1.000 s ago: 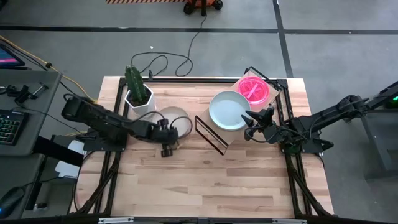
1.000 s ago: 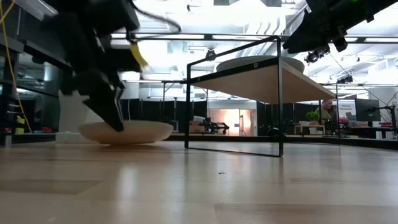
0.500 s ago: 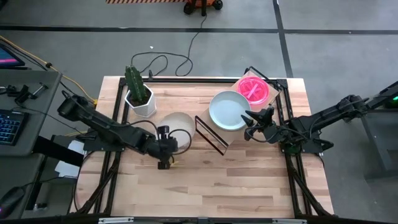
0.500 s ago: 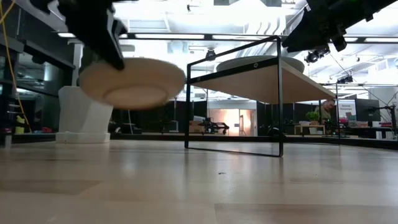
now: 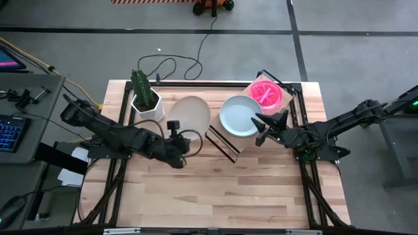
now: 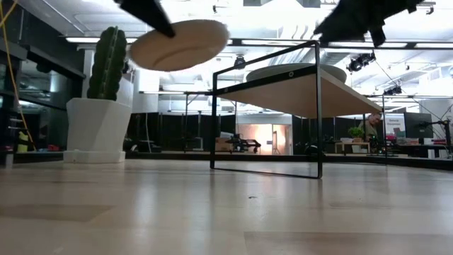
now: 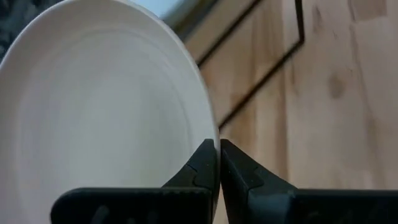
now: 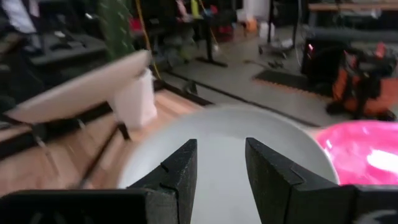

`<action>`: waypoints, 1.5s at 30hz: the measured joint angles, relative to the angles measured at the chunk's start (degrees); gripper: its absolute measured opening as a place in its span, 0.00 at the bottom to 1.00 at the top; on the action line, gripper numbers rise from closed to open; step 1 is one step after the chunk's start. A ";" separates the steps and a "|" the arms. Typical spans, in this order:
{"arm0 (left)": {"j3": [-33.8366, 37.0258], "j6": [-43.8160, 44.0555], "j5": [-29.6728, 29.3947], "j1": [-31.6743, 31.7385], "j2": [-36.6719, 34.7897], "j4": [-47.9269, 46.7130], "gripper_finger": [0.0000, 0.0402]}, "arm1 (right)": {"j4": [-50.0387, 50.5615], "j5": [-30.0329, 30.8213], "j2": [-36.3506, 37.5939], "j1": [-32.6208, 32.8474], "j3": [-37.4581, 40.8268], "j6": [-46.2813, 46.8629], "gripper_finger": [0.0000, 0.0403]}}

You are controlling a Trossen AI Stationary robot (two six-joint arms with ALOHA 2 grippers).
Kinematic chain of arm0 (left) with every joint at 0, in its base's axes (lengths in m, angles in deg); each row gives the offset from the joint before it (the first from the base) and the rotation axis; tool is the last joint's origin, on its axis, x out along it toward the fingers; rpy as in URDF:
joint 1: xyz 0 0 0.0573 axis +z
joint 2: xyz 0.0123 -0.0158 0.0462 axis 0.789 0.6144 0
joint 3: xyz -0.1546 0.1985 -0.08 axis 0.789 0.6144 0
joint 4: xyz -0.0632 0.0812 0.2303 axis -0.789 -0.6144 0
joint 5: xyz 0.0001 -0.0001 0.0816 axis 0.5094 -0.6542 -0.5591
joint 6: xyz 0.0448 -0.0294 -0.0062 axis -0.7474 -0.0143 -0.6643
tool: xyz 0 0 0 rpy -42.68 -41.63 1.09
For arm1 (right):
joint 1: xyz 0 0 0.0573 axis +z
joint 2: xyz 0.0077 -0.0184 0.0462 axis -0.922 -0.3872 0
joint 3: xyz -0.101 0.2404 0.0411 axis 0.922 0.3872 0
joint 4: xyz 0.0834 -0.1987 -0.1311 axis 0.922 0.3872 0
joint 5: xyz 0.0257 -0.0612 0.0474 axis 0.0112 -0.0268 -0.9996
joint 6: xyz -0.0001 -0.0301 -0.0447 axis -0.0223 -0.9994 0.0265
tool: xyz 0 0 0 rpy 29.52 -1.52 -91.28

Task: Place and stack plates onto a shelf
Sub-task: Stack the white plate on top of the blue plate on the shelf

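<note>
Lifted off the counter (image 5: 215,189) since a second ago, the cream plate (image 5: 190,113) hangs pinched in my left claw (image 5: 175,133); my right claw (image 5: 259,125) waits spread over the grey plate (image 5: 238,116).

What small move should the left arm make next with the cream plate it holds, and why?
Probably carry the cream plate sideways over the shelf. The left pincer is shut on its rim, and the low view shows it raised to about shelf height but beside the frame. On the shelf, the spot next to the grey-green plate is taken by the pink plate.

Left gripper (image 5: 175,124) has lifted the cream plate (image 5: 190,114) off the table
</note>
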 joint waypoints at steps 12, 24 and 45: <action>0.00 -25.93 18.90 14.83 0.01 19.72 0.00 | -18.91 -8.44 0.00 3.28 0.00 -19.35 0.30; -0.15 -36.91 28.95 20.55 1.18 27.62 0.00 | -27.73 -9.31 0.02 9.62 0.00 -26.48 0.30; -23.94 -51.09 28.96 20.53 24.88 12.79 0.00 | -26.87 -11.36 0.00 10.60 0.02 -26.29 0.30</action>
